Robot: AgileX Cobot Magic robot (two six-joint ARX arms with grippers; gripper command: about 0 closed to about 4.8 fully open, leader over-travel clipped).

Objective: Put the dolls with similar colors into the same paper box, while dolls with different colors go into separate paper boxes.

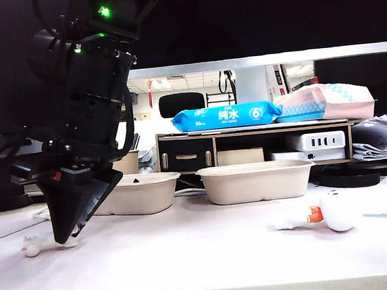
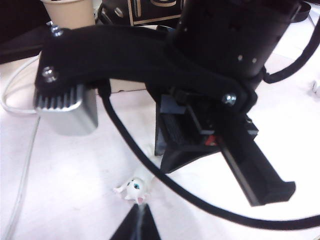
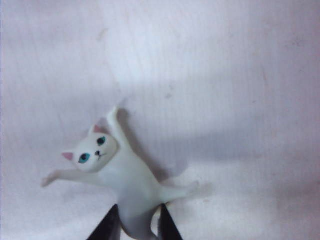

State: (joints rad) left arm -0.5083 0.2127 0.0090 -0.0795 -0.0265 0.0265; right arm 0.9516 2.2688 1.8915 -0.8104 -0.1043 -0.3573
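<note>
**Grasp.** The right pincer (image 3: 137,227) has reached across to the left side of the counter (image 1: 203,259). It points steeply down at the slim white cat doll (image 3: 117,175). Its two fingertips (image 3: 107,226) sit against either side of the doll's hind body, so I read it as closing on the doll. The doll lies flat on the counter, not lifted. I judge the hold is being taken at the rear because the body is narrowest there and the outspread forelegs stay clear of the jaws.

**Left pincer.** Only a dark tip (image 2: 135,227) shows in its own wrist view, low over the counter near the cat. It is closed.

**Orientation.** The cat's long axis runs slantwise away from the right pincer, head at the far end and tail end between the fingertips. In the exterior view it lies along the counter with its rounded end toward the left edge.

**Destination.** The doll rests just in front of the left paper box (image 1: 140,194), and the right paper box (image 1: 254,182) stands beside that one. The white doll with the orange neck (image 1: 325,213) lies well apart on the right. By colour, I judge the two white dolls belong in one box.
</note>
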